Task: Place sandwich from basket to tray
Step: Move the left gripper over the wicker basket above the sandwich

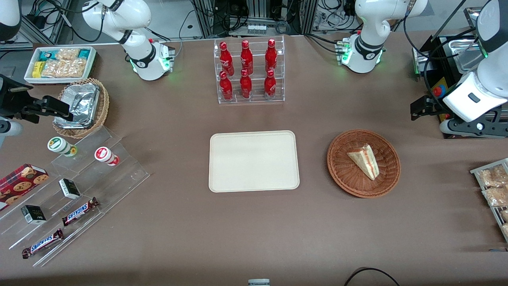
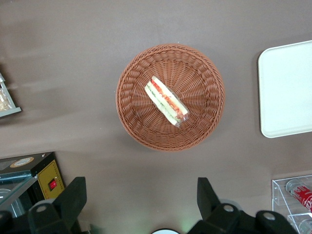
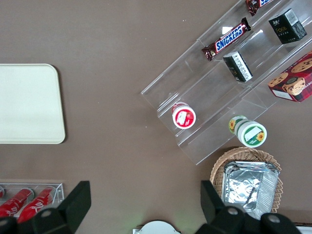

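The sandwich [image 1: 365, 161], a pale wedge with red and green filling along its edge, lies in the round reddish-brown wicker basket [image 1: 344, 178]. The left wrist view looks straight down on the sandwich [image 2: 165, 100] and the basket [image 2: 130, 112]. The cream tray [image 1: 254, 161] lies flat beside the basket, toward the parked arm's end, and its edge shows in the wrist view [image 2: 287, 92]. My gripper [image 1: 421, 108] hangs high above the table, farther from the front camera than the basket. The gripper [image 2: 141, 195] is open, with nothing between its black fingers [image 2: 73, 197].
A clear rack of red bottles [image 1: 250, 71] stands farther back than the tray. A stepped acrylic shelf with snacks [image 1: 71, 190], a tan foil-filled basket [image 1: 85, 107] and a white snack box [image 1: 59, 63] sit at the parked arm's end. A wire rack of packets [image 1: 494, 186] sits at the working arm's end.
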### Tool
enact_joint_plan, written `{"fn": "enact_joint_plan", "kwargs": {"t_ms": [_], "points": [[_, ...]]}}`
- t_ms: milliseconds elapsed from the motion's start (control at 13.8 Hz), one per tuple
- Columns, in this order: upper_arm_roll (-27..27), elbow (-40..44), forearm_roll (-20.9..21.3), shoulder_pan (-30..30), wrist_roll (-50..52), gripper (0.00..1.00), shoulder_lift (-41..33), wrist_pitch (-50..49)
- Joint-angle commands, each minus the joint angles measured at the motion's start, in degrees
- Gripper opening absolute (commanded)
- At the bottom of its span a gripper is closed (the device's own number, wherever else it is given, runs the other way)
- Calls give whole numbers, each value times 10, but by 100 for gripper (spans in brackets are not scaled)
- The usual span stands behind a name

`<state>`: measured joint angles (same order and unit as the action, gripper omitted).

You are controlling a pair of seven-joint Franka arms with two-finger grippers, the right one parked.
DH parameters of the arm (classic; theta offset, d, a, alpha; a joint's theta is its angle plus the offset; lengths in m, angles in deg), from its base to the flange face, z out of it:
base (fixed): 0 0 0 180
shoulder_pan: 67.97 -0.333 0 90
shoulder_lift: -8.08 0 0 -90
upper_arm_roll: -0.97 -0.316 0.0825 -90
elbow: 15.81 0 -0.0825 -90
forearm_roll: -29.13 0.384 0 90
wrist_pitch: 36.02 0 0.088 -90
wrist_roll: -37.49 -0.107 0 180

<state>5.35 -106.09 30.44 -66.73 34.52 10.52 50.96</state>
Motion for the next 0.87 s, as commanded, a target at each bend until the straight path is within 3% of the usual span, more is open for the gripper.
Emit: {"fn": "enact_joint_plan", "kwargs": {"t_ms": [0,290,798], "points": [[3,-4,9,0,-2,100,-2,13],[5,-20,5,4,-1,100,22,42],[6,-185,2,9,23,100,20,216]]}}
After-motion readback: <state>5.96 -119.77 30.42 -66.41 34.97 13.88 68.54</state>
